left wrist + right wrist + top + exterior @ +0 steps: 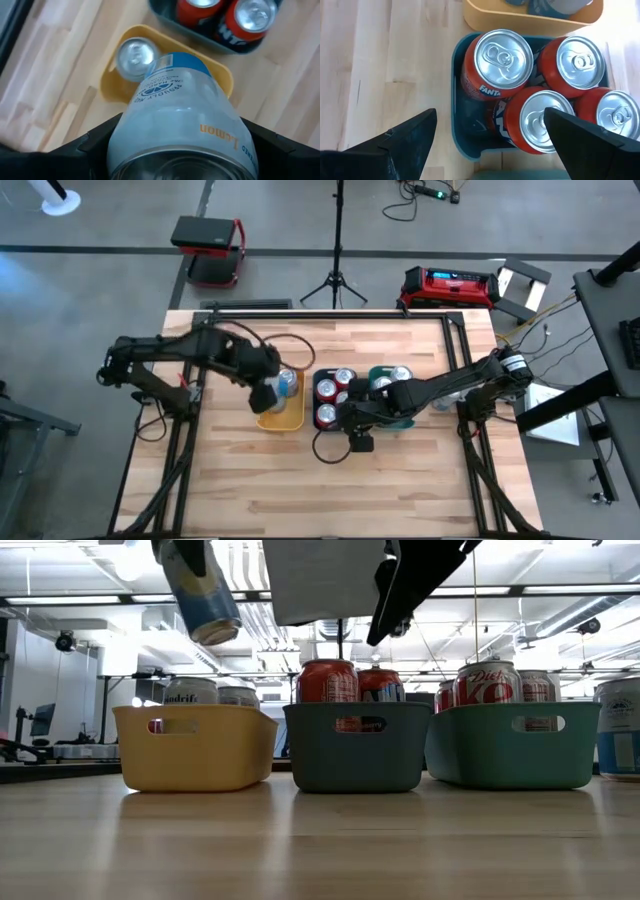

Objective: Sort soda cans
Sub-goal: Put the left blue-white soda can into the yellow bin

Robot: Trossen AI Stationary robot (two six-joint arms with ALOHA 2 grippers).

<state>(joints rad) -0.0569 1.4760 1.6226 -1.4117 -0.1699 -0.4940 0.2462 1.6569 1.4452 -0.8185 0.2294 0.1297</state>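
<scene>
— Three bins in a row on the wooden table (pixel 250 490)?

— Yes: yellow bin (pixel 195 745) on the left, dark teal bin (pixel 355 750) in the middle, green bin (pixel 515 745) on the right. Sides nearly touching, seen from the low view.

— And the arms?

— Left arm reaching in from the left edge, left gripper (pixel 175 150) up in the air over the yellow bin. Right arm stretched in from the right edge, right gripper (pixel 490 135) hanging above the near end of the dark teal bin.

— Holding anything?

— Left one pinching a pale blue lemon can (pixel 182 110) by its sides, tilted, clear above the bin's rim in the low view (pixel 200 595). Right one spread wide, nothing between the fingers (pixel 405 137).

— Contents of the bins?

— Yellow: silver-topped can (pixel 136 57) upright inside, directly under the held can; two pale cans poking over the rim in the low view. Dark teal: four orange-red cans, upright, packed close, one reading Fanta (pixel 500 62). Green: silver-and-red Diet Coke cans (pixel 490 685) standing up past the rim.

— Anything outside the bins?

— One blue-and-white can (pixel 620 730) upright on the table, just beside the green bin's right end.
</scene>
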